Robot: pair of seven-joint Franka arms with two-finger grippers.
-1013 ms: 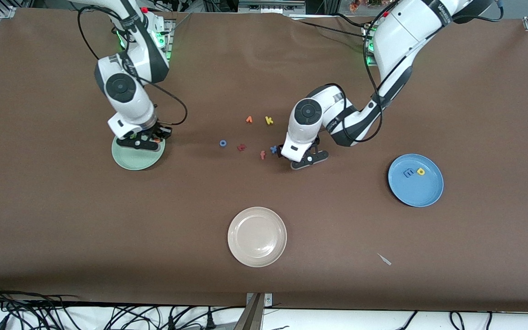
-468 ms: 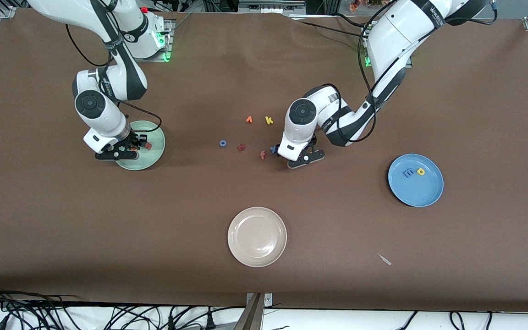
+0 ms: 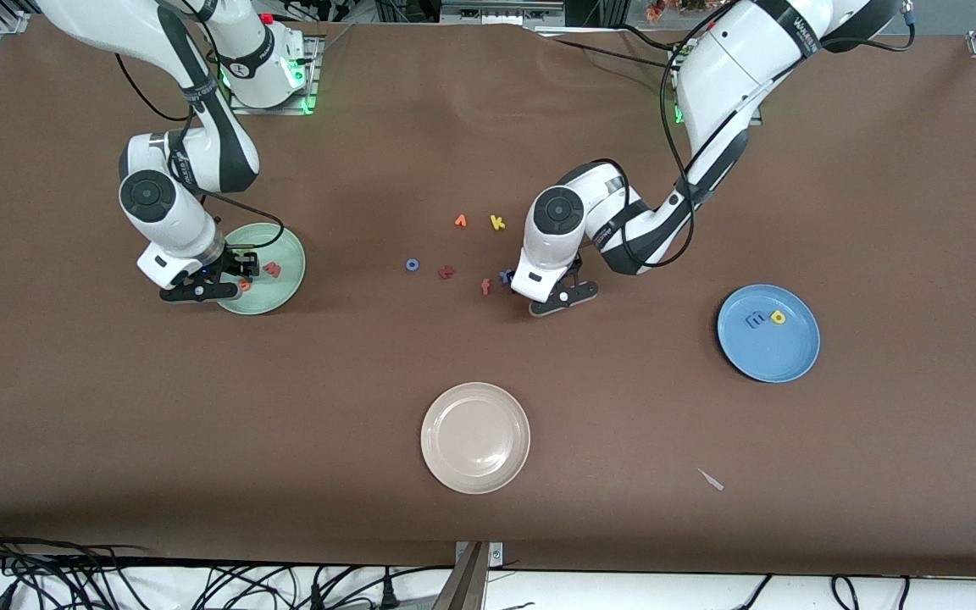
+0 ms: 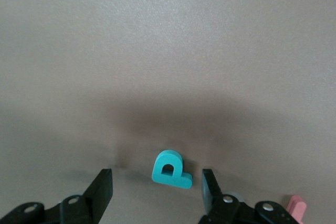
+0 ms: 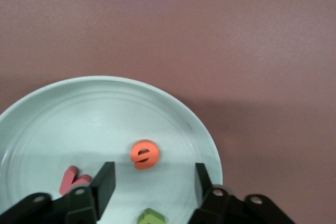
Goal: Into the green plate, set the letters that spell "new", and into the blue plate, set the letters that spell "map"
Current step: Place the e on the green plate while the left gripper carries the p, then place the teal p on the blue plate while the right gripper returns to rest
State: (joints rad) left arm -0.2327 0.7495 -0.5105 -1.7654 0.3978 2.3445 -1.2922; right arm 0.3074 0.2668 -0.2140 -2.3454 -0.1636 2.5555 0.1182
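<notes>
Your left gripper (image 4: 156,187) straddles the teal "p" (image 4: 170,169) on the table, jaws open, touching nothing. Your right gripper (image 5: 150,182) hangs open, empty, over the green plate (image 5: 47,114); the orange "e" (image 5: 144,154) sits at the salmon-red "w"'s (image 5: 72,179) 2 o'clock.

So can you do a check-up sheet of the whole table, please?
Surface: brown table cover.
Job's things: round mint-green plate holds orange foam "e", salmon-red foam "w", green foam "n"; round blue plate holds blue "m", yellow "a"; teal foam "p" on table.
Clutter: cream-white plate, spare letters.
End effectors: left end effector open astride the "p"; right end effector open over green plate.
Cables: along table's edge.
Surroundings: metal frame parts, floor beyond table.
</notes>
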